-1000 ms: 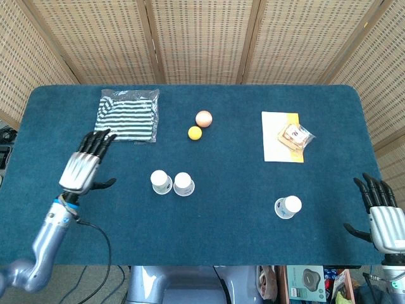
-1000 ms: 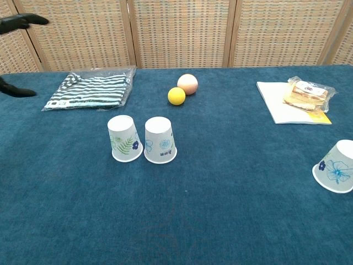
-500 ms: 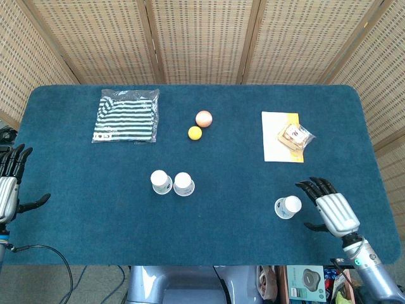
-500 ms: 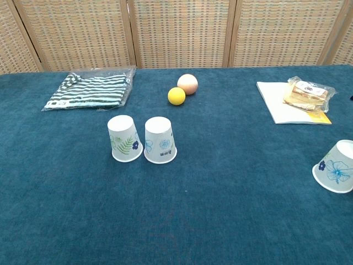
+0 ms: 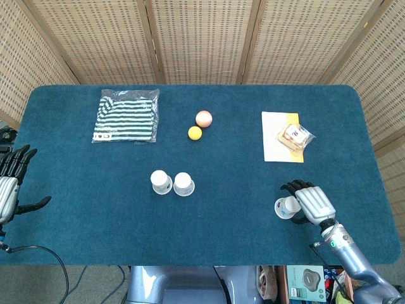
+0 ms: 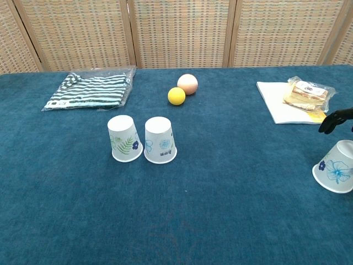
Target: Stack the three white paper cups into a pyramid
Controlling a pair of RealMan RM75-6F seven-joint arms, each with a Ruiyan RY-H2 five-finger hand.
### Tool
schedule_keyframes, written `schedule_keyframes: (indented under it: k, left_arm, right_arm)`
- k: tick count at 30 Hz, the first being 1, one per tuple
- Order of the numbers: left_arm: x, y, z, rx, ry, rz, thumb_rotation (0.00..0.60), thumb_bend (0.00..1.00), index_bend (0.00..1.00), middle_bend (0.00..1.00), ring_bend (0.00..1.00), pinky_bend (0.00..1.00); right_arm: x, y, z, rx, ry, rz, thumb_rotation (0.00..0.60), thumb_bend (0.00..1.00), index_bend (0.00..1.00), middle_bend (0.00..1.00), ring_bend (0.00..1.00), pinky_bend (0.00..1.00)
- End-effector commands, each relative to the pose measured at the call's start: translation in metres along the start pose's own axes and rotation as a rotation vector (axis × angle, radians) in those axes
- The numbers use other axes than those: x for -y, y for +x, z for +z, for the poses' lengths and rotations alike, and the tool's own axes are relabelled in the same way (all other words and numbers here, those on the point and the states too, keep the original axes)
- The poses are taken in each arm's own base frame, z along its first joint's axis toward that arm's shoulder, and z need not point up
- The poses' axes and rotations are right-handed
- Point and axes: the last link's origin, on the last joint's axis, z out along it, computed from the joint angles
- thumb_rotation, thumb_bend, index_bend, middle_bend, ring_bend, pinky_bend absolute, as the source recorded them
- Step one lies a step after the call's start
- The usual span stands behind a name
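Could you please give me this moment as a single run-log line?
phase: reaching third cup | right hand: fingers partly closed around lone cup, grasp unclear | left hand: open, off table edge | two cups: upside down, side by side

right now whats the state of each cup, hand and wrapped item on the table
two white paper cups: upside down, side by side
third white paper cup: upside down, apart
right robot hand: around third cup, grasp unclear
left robot hand: open, empty
striped cloth: folded, bagged
snack: wrapped, on paper
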Motion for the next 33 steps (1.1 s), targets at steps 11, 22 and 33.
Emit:
schedule_keyframes:
  k: [11, 22, 33]
  left_arm:
    - [0.001, -0.003, 0.0, 0.012, 0.006, 0.013, 0.6, 0.18, 0.0, 0.0, 0.0, 0.0]
    - [-0.001, -0.004, 0.0, 0.016, 0.005, 0.016, 0.6, 0.18, 0.0, 0.0, 0.0, 0.0]
    - [-0.003, -0.006, 0.0, 0.023, 0.006, 0.02, 0.6, 0.18, 0.0, 0.0, 0.0, 0.0]
  right_arm:
    - [-0.002, -0.001, 0.003, 0.007, -0.001, 0.033, 0.6, 0.4, 0.41, 0.47, 0.36, 0.53]
    - [-0.001, 0.002, 0.002, -0.004, -0.002, 0.038, 0.6, 0.48, 0.46, 0.52, 0.4, 0.56]
    - [0.047, 0.067, 0.011, -0.141, 0.141, -0.025, 0.6, 0.48, 0.46, 0.52, 0.4, 0.56]
